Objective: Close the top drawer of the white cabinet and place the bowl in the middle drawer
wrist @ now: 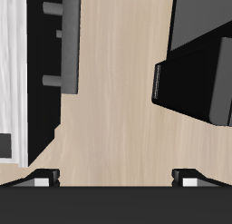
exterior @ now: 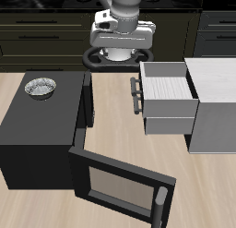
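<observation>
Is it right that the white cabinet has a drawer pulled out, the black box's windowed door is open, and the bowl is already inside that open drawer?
Not quite. The bowl is not in the drawer; it sits on top of the black box, as the exterior view shows. The rest holds: the white cabinet has a drawer pulled out, and the windowed door is open.

The bowl (exterior: 40, 86) sits on the black box (exterior: 37, 130), to one side of the gripper (exterior: 120, 54). The white cabinet (exterior: 214, 107) stands opposite, its top drawer (exterior: 169, 91) pulled out toward the box.
</observation>
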Controlling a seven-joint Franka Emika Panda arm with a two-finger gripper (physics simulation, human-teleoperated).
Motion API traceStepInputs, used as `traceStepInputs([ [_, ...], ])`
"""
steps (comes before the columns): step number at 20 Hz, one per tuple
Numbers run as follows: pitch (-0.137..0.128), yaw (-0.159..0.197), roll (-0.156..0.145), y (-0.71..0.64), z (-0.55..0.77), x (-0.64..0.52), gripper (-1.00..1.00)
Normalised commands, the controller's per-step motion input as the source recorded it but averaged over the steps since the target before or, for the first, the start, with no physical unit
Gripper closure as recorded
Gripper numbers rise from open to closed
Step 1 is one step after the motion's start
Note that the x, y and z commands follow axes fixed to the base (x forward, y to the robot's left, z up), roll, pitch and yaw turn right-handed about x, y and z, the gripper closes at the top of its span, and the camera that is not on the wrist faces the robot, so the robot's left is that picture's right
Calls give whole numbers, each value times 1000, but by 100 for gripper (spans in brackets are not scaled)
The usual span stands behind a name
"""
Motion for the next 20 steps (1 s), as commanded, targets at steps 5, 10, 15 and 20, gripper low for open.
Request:
traceStepInputs([
  [5,-15,59,45,-32,188,107,-100],
  [10,-12,86,38,-87,201,188,-100],
  [15,16,62,48,-61,95,185,-100],
  [20,-19,99,-14,-35,106,199,-100],
])
